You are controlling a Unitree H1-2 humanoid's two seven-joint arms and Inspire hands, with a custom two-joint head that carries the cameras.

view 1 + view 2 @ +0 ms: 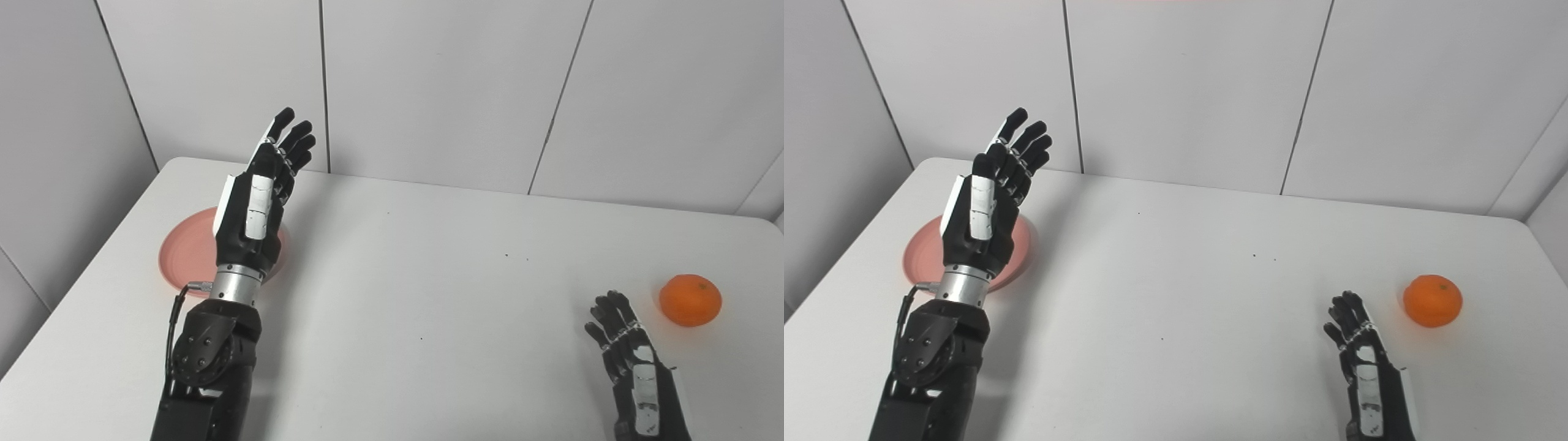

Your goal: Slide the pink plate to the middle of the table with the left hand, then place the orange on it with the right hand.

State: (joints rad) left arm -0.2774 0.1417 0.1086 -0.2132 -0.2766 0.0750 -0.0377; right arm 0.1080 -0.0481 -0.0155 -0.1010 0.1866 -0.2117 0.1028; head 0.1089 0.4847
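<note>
Across most of both views spreads a white, matte surface [398, 294] with rounded corners, backed by pale grey wall panels [441, 86] split by thin dark seams. Next in size is the left arm [208, 361], a black jointed limb with a silver wrist cuff, rising from the bottom edge on the left side. Its left hand [257, 202], black with white plates on the back, is raised edge-on above the surface, its fingers [297, 144] extended and slightly apart, released and grasping nothing. Behind and beneath that hand lies the round, shallow pink plate [184, 254], flat on the surface near the far left edge, well away from the middle; the hand and wrist hide the plate's right part, and whether the hand touches it cannot be told. At the bottom right, the right hand [637, 367] sits low over the surface, its fingers [609, 318] loosely spread and pointing away from the robot, holding nothing. Just beyond and to the right of it rests the small round orange [690, 299], near the surface's right edge, close to the fingertips but apart from them.
</note>
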